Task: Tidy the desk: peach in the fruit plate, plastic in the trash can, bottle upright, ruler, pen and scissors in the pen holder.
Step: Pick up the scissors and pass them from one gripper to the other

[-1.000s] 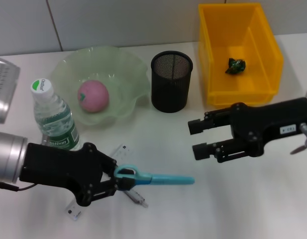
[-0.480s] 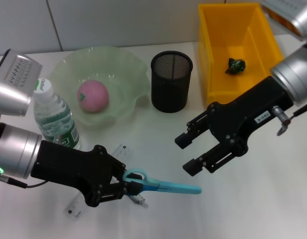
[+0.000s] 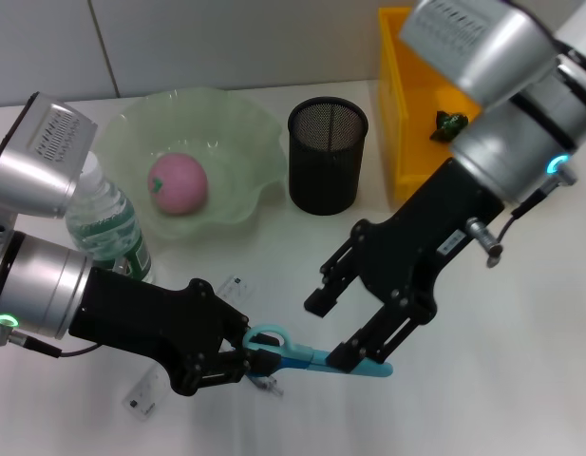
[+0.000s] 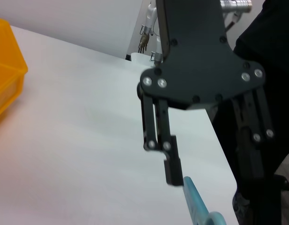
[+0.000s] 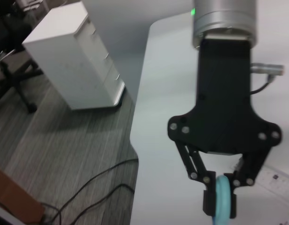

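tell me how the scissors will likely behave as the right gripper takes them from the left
The scissors look stiff, so the sheathed tip should not droop. The left gripper pinches only the handle end, so they may pivot when the open right gripper closes on the sheath. The smooth sheath looks slippery; they seem light.

desk — fruit plate | pen holder | trash can | bottle | ruler

left arm: reaches in low from the left | left gripper: fingers clamped, tips pointing right | right arm: angles down from upper right | right gripper: fingers spread wide, tips aimed down-left, close to the left gripper
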Motion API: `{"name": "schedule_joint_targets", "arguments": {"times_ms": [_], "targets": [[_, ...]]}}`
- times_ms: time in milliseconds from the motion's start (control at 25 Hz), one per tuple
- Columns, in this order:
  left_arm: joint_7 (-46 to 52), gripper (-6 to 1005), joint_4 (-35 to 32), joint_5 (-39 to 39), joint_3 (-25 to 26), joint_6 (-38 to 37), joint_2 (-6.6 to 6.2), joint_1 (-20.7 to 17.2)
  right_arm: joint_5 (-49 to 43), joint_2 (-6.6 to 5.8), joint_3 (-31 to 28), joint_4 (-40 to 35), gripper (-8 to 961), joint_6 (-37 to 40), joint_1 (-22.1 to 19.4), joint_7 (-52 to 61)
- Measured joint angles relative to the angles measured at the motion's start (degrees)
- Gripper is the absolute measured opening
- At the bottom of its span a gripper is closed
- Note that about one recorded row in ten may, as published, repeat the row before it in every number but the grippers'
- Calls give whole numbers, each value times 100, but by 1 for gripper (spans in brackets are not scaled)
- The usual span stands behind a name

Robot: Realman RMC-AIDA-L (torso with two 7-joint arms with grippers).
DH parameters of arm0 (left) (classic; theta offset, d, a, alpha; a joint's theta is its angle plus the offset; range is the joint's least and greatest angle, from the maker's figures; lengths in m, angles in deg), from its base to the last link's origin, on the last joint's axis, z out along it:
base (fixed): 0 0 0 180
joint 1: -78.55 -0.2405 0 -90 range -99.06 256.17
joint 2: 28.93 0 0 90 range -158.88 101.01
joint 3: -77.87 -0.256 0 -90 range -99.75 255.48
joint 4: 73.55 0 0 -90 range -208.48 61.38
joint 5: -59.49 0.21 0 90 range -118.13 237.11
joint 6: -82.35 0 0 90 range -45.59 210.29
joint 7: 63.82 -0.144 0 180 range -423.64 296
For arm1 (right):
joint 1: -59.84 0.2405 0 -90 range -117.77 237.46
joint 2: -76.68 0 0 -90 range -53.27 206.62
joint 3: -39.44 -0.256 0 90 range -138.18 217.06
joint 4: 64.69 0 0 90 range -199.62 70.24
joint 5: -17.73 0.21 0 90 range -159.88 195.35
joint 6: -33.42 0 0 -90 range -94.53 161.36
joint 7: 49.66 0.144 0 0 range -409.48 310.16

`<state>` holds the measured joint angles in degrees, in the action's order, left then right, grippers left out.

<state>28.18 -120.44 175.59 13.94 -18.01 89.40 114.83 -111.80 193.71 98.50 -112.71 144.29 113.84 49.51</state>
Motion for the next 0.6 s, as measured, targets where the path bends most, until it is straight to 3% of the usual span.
{"name": "schedule_joint_targets", "arguments": {"times_ms": [240,600], "targets": [[7,158,72,1,-7,-8,8,43,-132,167,272,-11,610,-175,117,4],[-13,165,103,6,-68,-10,6,56,-147,223,778,47,591,-496,239,190]]}}
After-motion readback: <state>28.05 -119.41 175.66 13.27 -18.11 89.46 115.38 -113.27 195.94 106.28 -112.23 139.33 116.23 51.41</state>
